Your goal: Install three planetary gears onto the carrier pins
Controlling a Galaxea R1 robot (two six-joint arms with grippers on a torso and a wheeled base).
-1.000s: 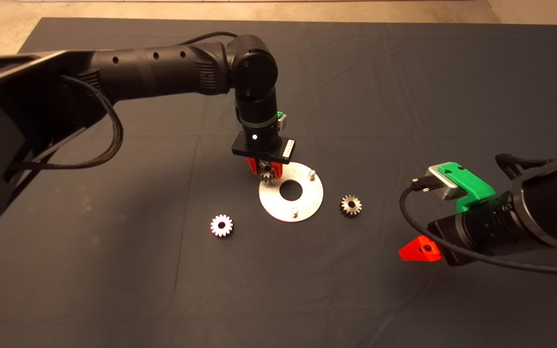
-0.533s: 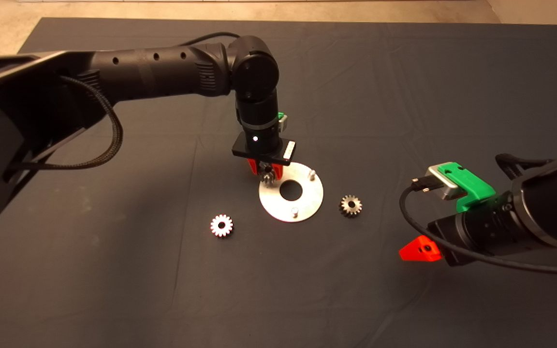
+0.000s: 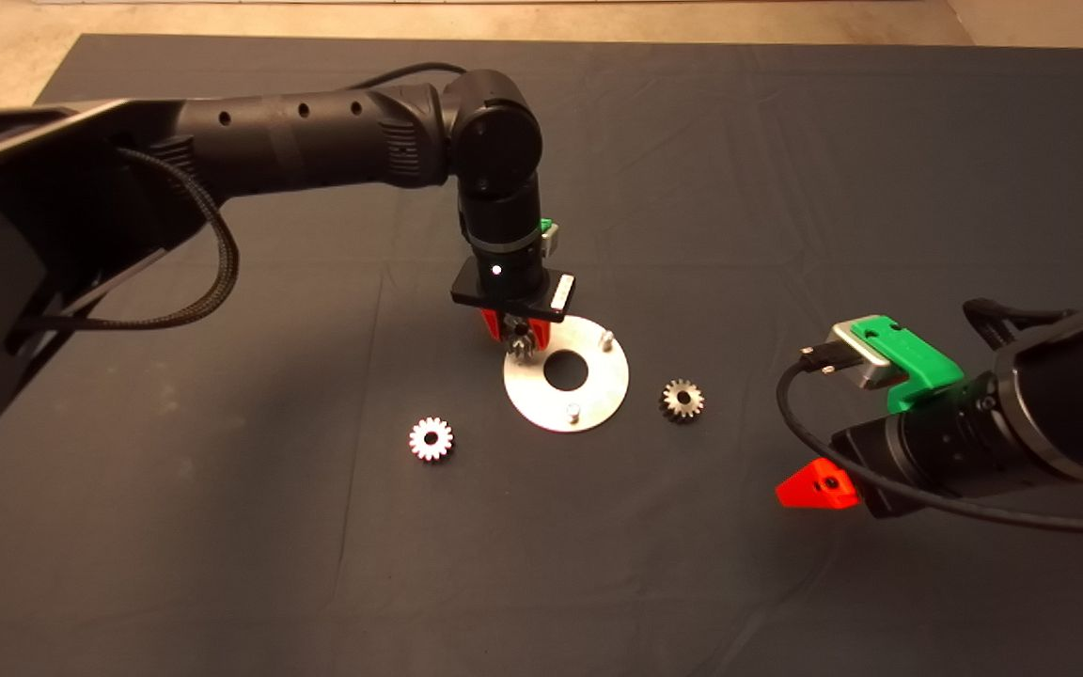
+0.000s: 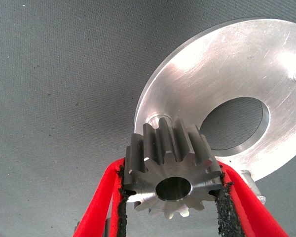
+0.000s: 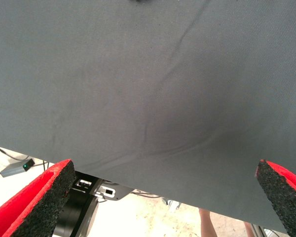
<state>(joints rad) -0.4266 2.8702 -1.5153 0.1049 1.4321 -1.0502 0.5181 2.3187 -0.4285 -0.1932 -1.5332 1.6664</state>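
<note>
We are holding one of the planetary gears (image 4: 171, 177) in our left gripper (image 3: 515, 331), the black pads (image 4: 120, 205) pinching its toothed rim from two opposite sides, just above the far-left edge of the silver disc (image 3: 598, 395) near the middle of the mat (image 3: 222, 564). Our right gripper (image 3: 814, 486) is waiting near the mat's right edge, its fingers (image 5: 39, 202) spread wide with nothing between them.

We are judging the gear as stiff, dense metal, heavy for its size and slick on its flat faces, so the toothed rim looks like the right place to grip: the teeth are biting into the pads. The fit over a pin looks close, so the gear probably needs to come down square.

The left wrist view is showing us what the head view is hiding: the gear's centre hole is open and facing the camera, and one of the carrier pins (image 4: 158, 119) is standing just beyond the gear's far teeth, not yet inside the hole. From above, the gripper body is covering that pin.

The head view is giving us the wider layout instead: two bare pins, one (image 3: 606, 337) at the disc's far-right rim and one (image 3: 573, 411) at its near rim, a second gear (image 3: 431, 439) lying on the mat left of the disc and a third gear (image 3: 682, 400) just right of it.
</note>
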